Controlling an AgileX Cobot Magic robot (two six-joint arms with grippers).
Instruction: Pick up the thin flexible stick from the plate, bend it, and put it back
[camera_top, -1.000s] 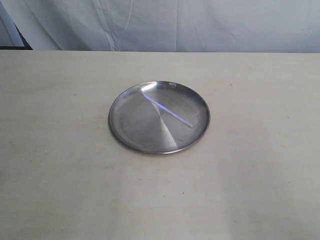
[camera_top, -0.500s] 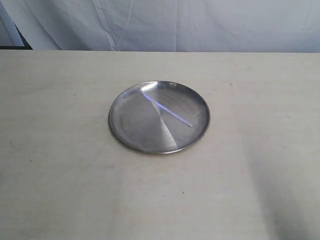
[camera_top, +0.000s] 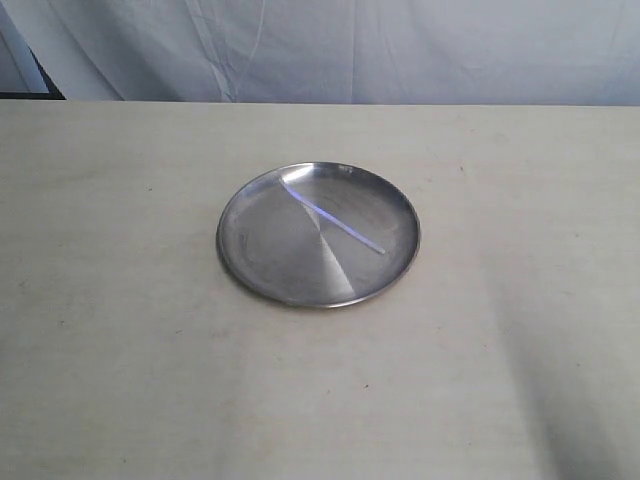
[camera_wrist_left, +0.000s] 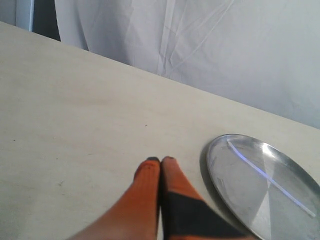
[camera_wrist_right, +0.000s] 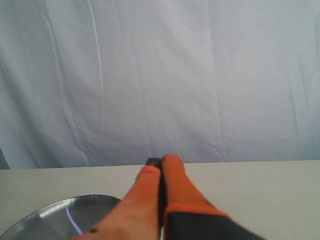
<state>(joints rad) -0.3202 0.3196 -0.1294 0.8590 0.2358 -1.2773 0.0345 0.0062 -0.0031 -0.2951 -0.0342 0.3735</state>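
The round steel plate (camera_top: 262, 262) lies at the middle of the beige table. A thin bluish-white stick (camera_top: 333, 218) rests straight across its far right half, from the far rim toward the right. Neither gripper shows in the exterior view. In the left wrist view my left gripper (camera_wrist_left: 160, 160) is shut and empty, its orange fingers pressed together over the bare table beside the plate (camera_wrist_left: 225, 170), with the stick (camera_wrist_left: 270, 177) on it. In the right wrist view my right gripper (camera_wrist_right: 161, 161) is shut and empty too, raised above the table, with the plate (camera_wrist_right: 45, 220) and one end of the stick (camera_wrist_right: 72, 222) low beside it.
A white cloth backdrop (camera_top: 400, 50) hangs behind the table's far edge. A dark object (camera_top: 30, 85) sits at the far left corner. A faint shadow lies on the table (camera_top: 560, 400) at the near right.
The plate and stick have not moved. A soft shadow has spread over the near right of the table.
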